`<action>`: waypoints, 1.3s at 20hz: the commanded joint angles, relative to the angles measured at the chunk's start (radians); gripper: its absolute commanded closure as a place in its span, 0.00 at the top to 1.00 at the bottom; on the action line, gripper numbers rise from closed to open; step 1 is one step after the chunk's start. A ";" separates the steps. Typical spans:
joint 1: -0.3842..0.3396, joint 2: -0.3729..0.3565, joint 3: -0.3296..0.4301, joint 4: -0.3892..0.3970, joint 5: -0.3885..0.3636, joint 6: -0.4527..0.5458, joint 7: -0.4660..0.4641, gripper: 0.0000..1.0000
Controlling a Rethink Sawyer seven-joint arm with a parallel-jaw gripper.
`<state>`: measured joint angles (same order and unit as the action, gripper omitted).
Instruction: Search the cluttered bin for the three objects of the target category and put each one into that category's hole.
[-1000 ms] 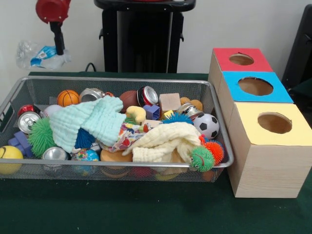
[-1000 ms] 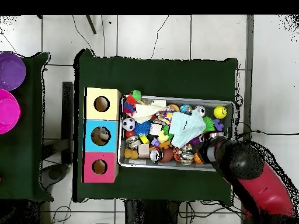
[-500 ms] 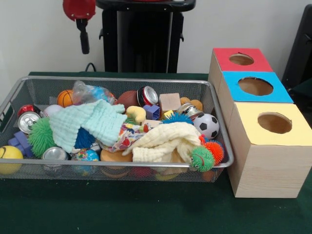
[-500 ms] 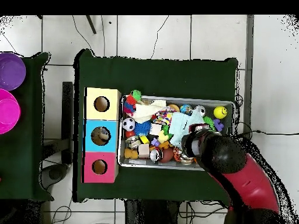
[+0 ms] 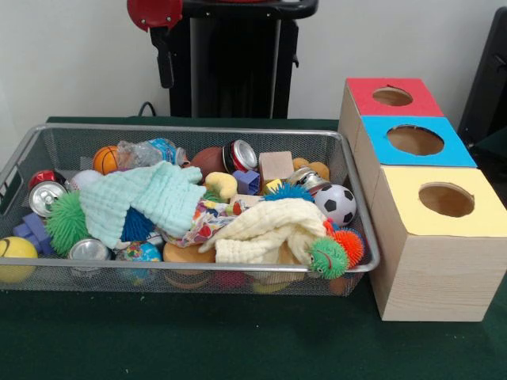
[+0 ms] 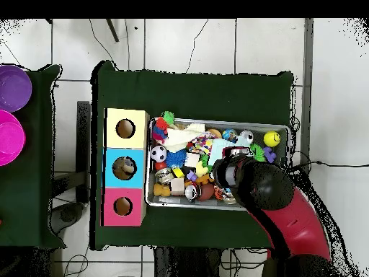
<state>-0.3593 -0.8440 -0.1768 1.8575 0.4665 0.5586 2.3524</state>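
Observation:
The wire bin (image 5: 190, 131) is packed with clutter. A crumpled clear plastic bottle (image 5: 144, 151) with a blue label lies at its back left, beside a small basketball (image 5: 110, 158). Drink cans show at the back middle (image 5: 239, 154), the left (image 5: 44, 195) and the front left (image 5: 88, 250). A mint cloth (image 5: 146, 196) and a cream cloth (image 5: 269, 226) cover the middle. My gripper (image 5: 166, 77) hangs well above the bin's back edge, holding nothing. In the overhead view the arm's end (image 6: 238, 174) hides part of the bin (image 6: 216, 121).
Three wooden boxes stand in a row beside the bin, each with a round hole: red (image 5: 392, 96), blue (image 5: 414, 140), yellow (image 5: 446, 199). A soccer ball (image 5: 339, 204), spiky toys (image 5: 329, 257), blocks (image 5: 276, 166) and a yellow ball (image 5: 14, 253) fill the bin. A purple bowl and a pink bowl sit on a side table.
A second ago the bottle hung at my gripper, left of and above the bin. It has dropped into the bin's back left, and my gripper has moved right over the back edge.

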 commanded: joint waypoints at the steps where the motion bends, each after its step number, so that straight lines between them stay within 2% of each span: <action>1: -0.004 0.087 0.025 0.083 0.021 -0.040 0.177 0.00; 7: -0.003 0.153 -0.039 0.003 -0.066 -0.104 0.117 0.00; 10: 0.024 0.181 -0.087 -0.036 -0.102 -0.107 0.112 0.00; 13: 0.038 0.189 -0.104 -0.044 -0.124 -0.102 0.102 0.00; 14: 0.044 0.194 -0.111 -0.049 -0.134 -0.099 0.100 1.00; 17: 0.084 0.218 -0.166 -0.065 -0.153 -0.068 0.135 1.00; 18: 0.094 0.221 -0.176 -0.064 -0.137 -0.031 0.168 1.00; 20: 0.082 0.215 -0.153 -0.040 -0.111 -0.034 0.174 1.00; 26: 0.046 0.234 -0.083 0.002 -0.060 -0.126 0.165 1.00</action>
<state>-0.2932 -0.6623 -0.3285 1.8304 0.3714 0.5000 2.3524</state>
